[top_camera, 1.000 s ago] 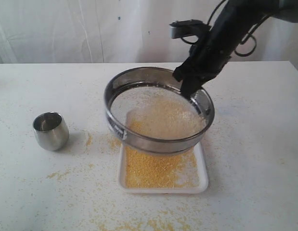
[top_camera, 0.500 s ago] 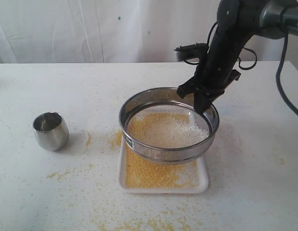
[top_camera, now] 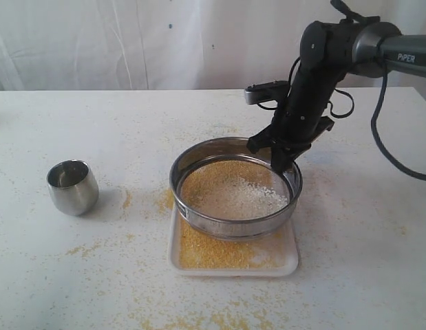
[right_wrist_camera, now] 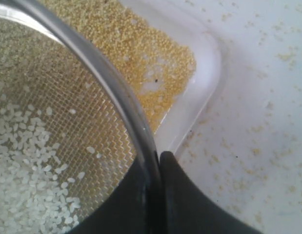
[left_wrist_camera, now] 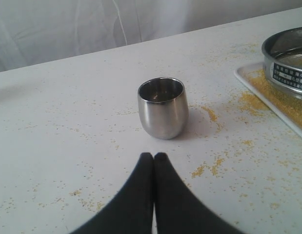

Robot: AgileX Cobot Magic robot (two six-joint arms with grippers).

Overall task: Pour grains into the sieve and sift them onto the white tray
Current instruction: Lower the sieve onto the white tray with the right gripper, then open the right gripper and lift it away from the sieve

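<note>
We saw the right gripper clenched on the sieve's rim above the white tray's far right corner. The sieve, with grains inside, stretched from the jaws toward the tray's left edge. The left gripper was pinched empty, well apart.

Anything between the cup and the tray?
No object: only table with spilled grains between cup and tray. Shows in exterior and left wrist views.

The sieve hides the far half of the white tray. In the left wrist view both run off the edge, and the sieve's label is too small to read.
</note>
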